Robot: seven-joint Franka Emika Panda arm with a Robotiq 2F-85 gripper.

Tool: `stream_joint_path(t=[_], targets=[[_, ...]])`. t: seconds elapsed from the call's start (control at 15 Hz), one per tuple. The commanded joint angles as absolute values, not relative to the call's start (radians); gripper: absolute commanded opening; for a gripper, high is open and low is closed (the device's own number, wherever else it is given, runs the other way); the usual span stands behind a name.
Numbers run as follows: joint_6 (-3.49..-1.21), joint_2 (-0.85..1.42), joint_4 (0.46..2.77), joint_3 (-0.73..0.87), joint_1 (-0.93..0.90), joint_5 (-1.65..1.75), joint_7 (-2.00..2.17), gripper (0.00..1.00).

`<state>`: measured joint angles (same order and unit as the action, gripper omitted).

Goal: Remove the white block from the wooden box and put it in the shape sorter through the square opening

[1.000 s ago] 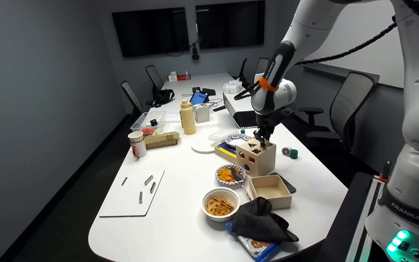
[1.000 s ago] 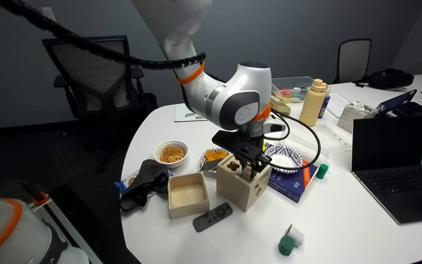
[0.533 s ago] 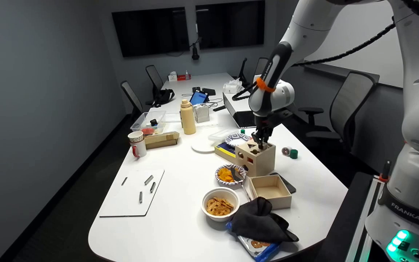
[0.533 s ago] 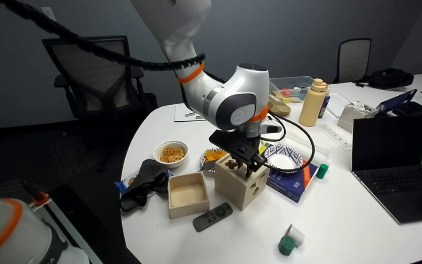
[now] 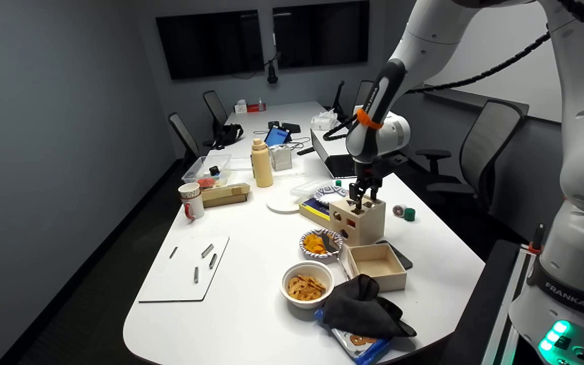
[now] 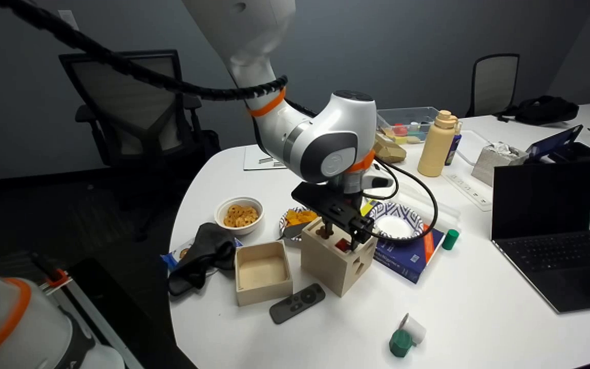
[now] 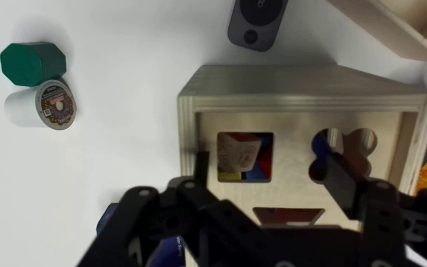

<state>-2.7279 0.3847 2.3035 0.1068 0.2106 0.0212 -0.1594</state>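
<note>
Two fingers (image 7: 341, 185) of the gripper (image 6: 341, 241) stand well apart over the shape sorter (image 6: 324, 269), just below the middle of the frame in both exterior views, with nothing clamped between them. Near the centre of the wrist view, what we take for the white block (image 7: 238, 154) lies tilted inside the sorter, under the square opening (image 6: 343, 245) and among coloured pieces (image 7: 267, 160). It is thus out of the wooden box (image 6: 264, 295), which sits below and left of centre in an exterior view. We judge the insertion done, with only a clean lift away left.

That lift is our main worry. One finger, right of centre in the wrist view, overlaps the clover-shaped opening (image 7: 355, 149), and we cannot tell how deep it reaches. If we swing sideways before rising, it could hook the wood and drag or tip the sorter across the worktop (image 6: 366, 328). Closing too soon might pinch the strip between the openings. Right of centre in an exterior view, the black cable (image 6: 436, 214) loops by the patterned plate (image 6: 391, 225) and could catch it on a low retreat. The block's depth is also hard to read: if the pile props it near the opening, a knock could wedge it.
</note>
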Motion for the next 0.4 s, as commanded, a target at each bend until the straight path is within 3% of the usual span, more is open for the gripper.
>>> stream_joint_path(t=[0.0,0.33], targets=[[-2.722,0.368,2.304,0.099,0.218,0.005,-0.172,1.0],[-2.715,0.35,2.307,0.102,0.208,0.016,-0.169,1.0]])
